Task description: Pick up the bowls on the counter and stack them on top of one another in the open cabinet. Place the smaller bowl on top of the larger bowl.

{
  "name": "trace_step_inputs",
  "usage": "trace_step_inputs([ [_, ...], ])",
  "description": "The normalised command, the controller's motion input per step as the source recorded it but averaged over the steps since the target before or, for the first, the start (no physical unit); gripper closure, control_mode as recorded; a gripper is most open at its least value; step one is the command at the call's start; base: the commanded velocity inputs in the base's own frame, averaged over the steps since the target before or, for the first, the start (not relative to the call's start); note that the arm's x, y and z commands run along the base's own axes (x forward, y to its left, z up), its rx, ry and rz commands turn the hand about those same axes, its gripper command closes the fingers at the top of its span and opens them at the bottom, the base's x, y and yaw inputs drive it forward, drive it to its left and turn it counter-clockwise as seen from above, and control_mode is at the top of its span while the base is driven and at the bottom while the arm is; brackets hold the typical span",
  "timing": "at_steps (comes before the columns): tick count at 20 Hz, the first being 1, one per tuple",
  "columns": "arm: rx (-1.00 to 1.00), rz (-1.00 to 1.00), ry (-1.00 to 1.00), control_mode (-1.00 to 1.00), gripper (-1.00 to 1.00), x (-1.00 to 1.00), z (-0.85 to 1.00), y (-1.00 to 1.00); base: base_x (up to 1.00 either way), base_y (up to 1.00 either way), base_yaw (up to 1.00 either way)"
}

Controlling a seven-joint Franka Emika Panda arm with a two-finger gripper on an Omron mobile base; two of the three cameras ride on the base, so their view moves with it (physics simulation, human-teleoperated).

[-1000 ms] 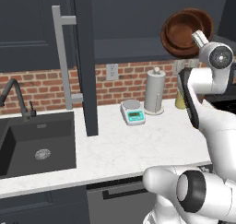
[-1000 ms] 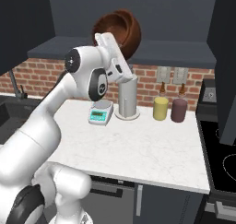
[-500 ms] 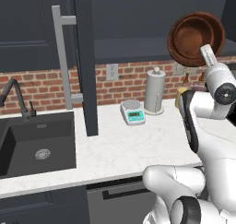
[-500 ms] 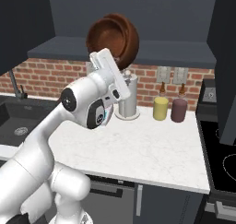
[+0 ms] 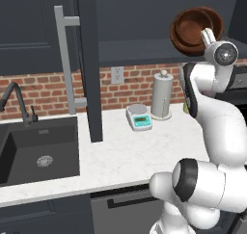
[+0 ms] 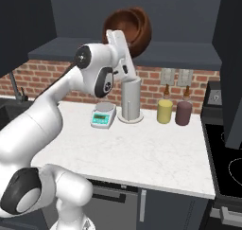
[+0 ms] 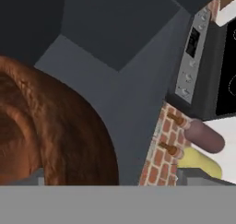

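Open dark charcoal wall cabinet (image 5: 144,47), its door with the long silver bar handle swung out, encloses the fingers (image 5: 207,35) from above and behind. The white, faintly marbled stone tabletop (image 5: 144,151) lies far below them and carries no bowl. The two round reddish-brown wooden-looking bowls (image 5: 195,28) are held by the fingers, on the side facing into the cabinet. They are tipped up on edge, with their dark insides turned outward. One rim sits inside the other, so the smaller bowl appears to be nested in the larger, though the two cannot be cleanly separated. The fingers are spread to their widest and hold the bowls' rims between them. Compared with half a second ago, the hand and the bowls have risen and moved further into the cabinet, while the rest of the scene has stayed in place. By this reading the stack has formed, but it is not yet lying flat on the cabinet floor and may tip or roll out if the fingers withdraw. Well below the fingers stand a white paper-towel roll (image 5: 162,96) and a small teal-faced kitchen scale (image 5: 139,117).
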Motion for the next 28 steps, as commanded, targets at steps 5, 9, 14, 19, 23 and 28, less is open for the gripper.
trace_step_inputs([
  [5, 0.02, 0.0, 0.44, -1.0, -1.0, 0.66, -0.54, 0.0, 0.0, 0.0, 0.0],
  [9, 0.0, 0.0, 0.15, -1.0, -1.0, 0.21, -0.74, 0.0, 0.0, 0.0, 0.0],
  [14, 0.0, 0.0, 0.1, -1.0, -1.0, 0.12, -0.95, 0.1, 0.0, 0.0, 0.0],
  [19, 0.0, 0.0, -0.06, -1.0, -1.0, 0.26, -0.41, 0.02, 0.0, 0.0, 0.0],
  [23, -0.01, 0.0, -0.08, -1.0, -1.0, 0.55, 0.31, 0.02, 0.0, 0.0, 0.0],
  [28, -0.07, 0.0, -0.03, -1.0, -1.0, 0.67, 0.3, 0.02, 0.0, 0.0, 0.0],
])
